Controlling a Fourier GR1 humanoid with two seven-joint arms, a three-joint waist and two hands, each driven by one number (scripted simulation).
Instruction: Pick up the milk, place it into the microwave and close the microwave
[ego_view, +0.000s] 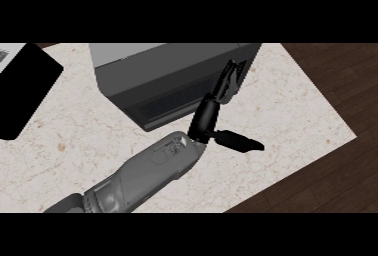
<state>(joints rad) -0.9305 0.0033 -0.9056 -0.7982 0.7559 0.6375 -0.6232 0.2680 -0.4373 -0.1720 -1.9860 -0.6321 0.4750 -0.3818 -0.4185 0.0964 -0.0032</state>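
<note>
The grey microwave (162, 65) stands at the back of the counter, and its dark door (170, 102) looks flush with the body. My left hand (208, 117) reaches up from the lower left. It is open, with straight fingers (227, 80) lying against the right end of the microwave's front and the thumb (240, 141) sticking out to the right. No milk shows anywhere in the head view. My right hand is out of the view.
A flat black object (26, 90) lies at the counter's left edge. The pale stone counter (288, 120) ends in a slanted edge at the right and lower right, with dark wooden floor (332, 185) beyond it.
</note>
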